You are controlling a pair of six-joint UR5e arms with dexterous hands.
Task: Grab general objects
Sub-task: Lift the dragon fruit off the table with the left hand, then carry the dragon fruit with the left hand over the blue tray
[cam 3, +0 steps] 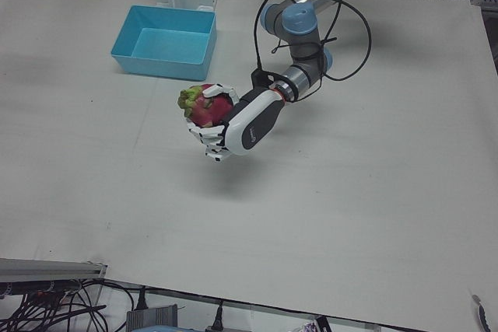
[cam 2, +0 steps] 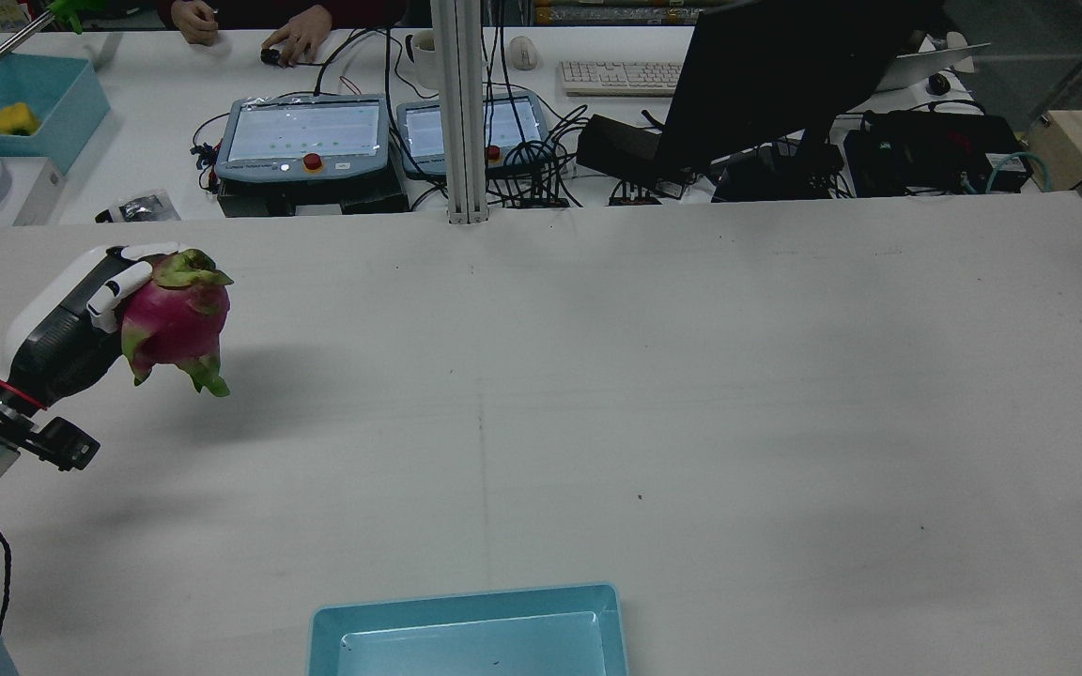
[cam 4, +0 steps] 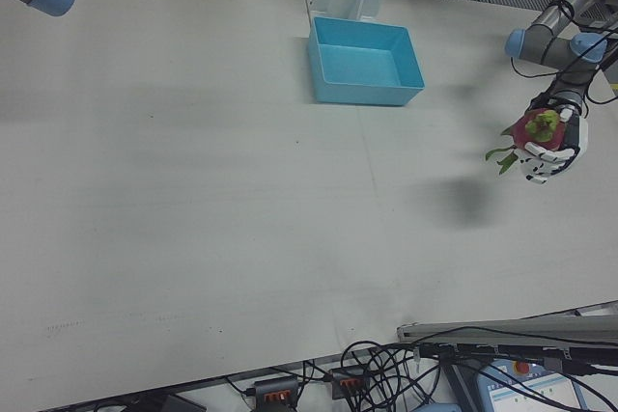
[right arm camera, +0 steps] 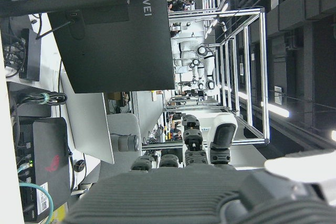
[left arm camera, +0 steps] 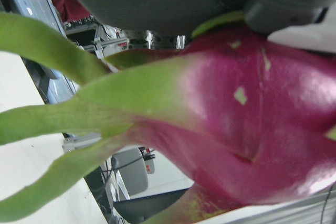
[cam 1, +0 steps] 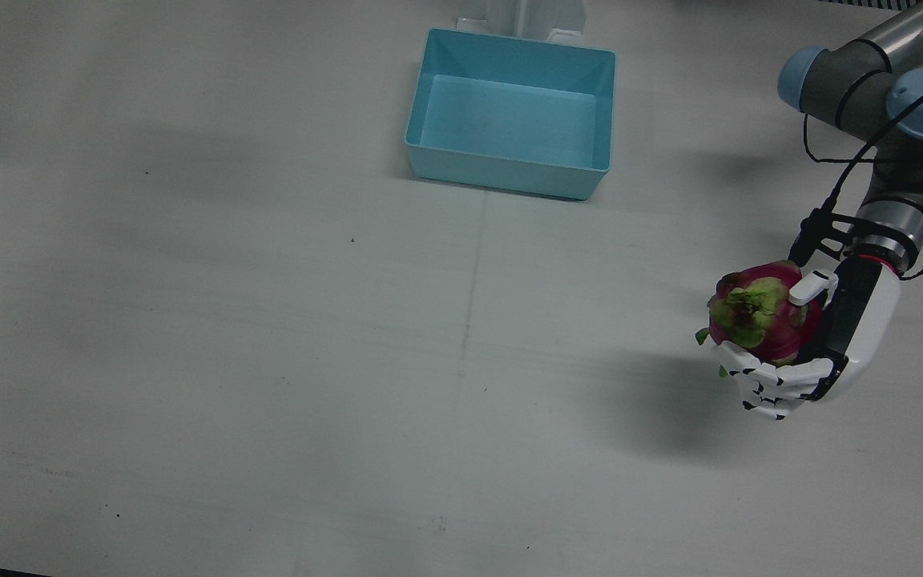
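Observation:
A pink dragon fruit (cam 1: 758,316) with green scales hangs above the white table, clear of its shadow. My left hand (cam 1: 826,344) is shut on it, white fingers (cam 1: 766,385) wrapped under and around the fruit. The rear view has the fruit (cam 2: 175,324) at the far left, held by the left hand (cam 2: 67,319) with its leafy tip toward the operators. Close up in the left hand view, the fruit (left arm camera: 252,129) fills the picture. My right hand (right arm camera: 184,182) appears only in its own view, fingers apart and holding nothing.
A light blue bin (cam 1: 509,172) stands empty near the robot's side of the table, at the middle. Behind the far edge in the rear view are control tablets (cam 2: 301,131), a monitor (cam 2: 766,75), cables and a person's hands (cam 2: 292,42).

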